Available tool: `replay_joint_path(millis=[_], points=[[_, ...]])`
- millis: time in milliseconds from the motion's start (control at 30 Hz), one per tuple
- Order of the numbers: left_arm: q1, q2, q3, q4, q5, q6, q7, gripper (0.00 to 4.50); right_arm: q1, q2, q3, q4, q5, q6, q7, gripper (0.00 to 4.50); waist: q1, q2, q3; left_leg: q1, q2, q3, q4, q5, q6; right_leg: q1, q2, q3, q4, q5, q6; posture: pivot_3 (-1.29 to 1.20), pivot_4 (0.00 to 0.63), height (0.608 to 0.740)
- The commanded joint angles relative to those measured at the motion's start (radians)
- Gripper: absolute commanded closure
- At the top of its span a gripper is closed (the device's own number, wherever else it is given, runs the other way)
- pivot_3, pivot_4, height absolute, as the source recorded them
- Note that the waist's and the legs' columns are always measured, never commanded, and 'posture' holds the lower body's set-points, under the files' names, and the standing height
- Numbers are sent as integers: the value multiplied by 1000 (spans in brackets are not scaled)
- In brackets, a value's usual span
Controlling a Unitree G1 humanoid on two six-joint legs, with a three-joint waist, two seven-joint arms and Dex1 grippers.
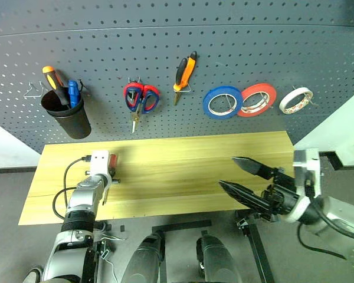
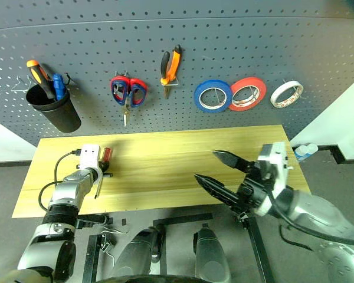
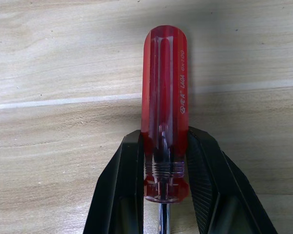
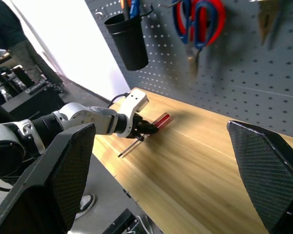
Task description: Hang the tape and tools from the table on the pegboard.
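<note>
Over the table's (image 1: 183, 171) left end, left gripper (image 3: 163, 190) pinches the red-handled screwdriver (image 3: 163, 97) — last item down. Right gripper (image 1: 242, 177) spread wide, empty. Next: carry it up to the pegboard (image 1: 165, 53) — needs a free hook.

White lettering runs lengthwise along the red screwdriver handle (image 3: 164, 112), reading roughly "LAOA 6x100" after a small logo, its first characters too small to decipher.
</note>
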Motion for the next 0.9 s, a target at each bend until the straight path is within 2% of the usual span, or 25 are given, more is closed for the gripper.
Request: replay_joint_path(millis=[33,167,400,733,900], points=[[13,5,2,-38,-3,4,0,3638,-22,46,77,5,-57,-33,-18,0,0,0,0,0,0,0,0,0,0,0,0,0,0,0,0,-142,252,715],[17,4,3,-47,-3,6,1,3638,-20,65,131,22,-147,-50,-23,0,0,0,0,0,0,0,0,0,0,0,0,0,0,0,0,-136,249,715],[16,0,0,-43,-2,1,0,3638,-51,27,160,36,-229,-31,-19,0,0,0,0,0,0,0,0,0,0,0,0,-1,0,0,0,-140,240,715],[24,-1,1,-61,-3,2,-1,3638,-119,82,240,68,-277,-36,-20,0,0,0,0,0,0,0,0,0,0,0,0,-1,1,0,0,-122,235,715],[63,6,-27,-130,15,-13,-18,3638,-131,88,238,82,-288,-37,-12,0,0,0,0,0,0,0,0,0,0,0,0,-1,1,0,0,-119,238,715]])
